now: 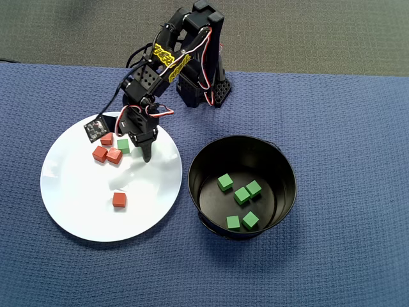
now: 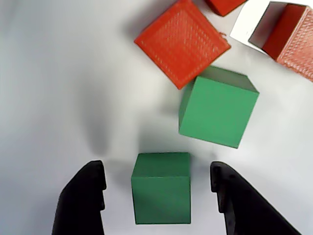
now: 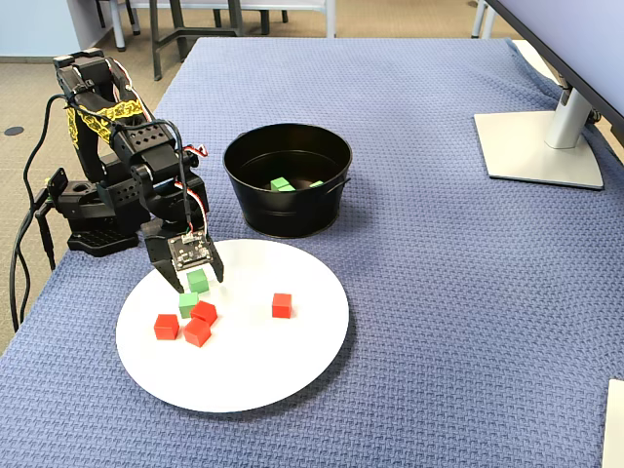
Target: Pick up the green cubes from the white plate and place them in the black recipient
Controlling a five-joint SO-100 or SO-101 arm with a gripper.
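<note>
Claw [image 2: 159, 183] is down over the white plate [image 1: 83, 211], jaws spread, with 1 green cube [image 2: 161, 188] sitting between the 2 black fingers [image 2: 80, 200]; a gap shows on each side of the cube in the wrist view, so nothing is gripped. A 2nd green cube [image 2: 217, 107] lies on the plate just beyond the first, tilted relative to it, one corner close to a red-orange cube [image 2: 182, 41]. Fixed view: both green cubes [image 3: 198, 281] [image 3: 188, 303] sit on the plate's arm-side half, the nearer one under the claw [image 3: 185, 278]. Overhead view shows only 1 green cube [image 1: 123, 146] on the plate; the other is hidden by the arm. 4 red-orange cubes on the plate: 3 clustered [image 1: 100, 153] beside the green ones, 1 alone [image 1: 119, 200] nearer the plate's centre. Black recipient [image 1: 281, 167] stands on the blue woven worktop [image 1: 345, 128] just beside the plate, not touching it; 5 green cubes [image 1: 241, 195] lie loose on its flat bottom. Arm base [image 1: 214, 93] is on the worktop behind the plate. A monitor stand [image 3: 541, 146] is well apart from the plate, at the far side of the worktop in the fixed view.
</note>
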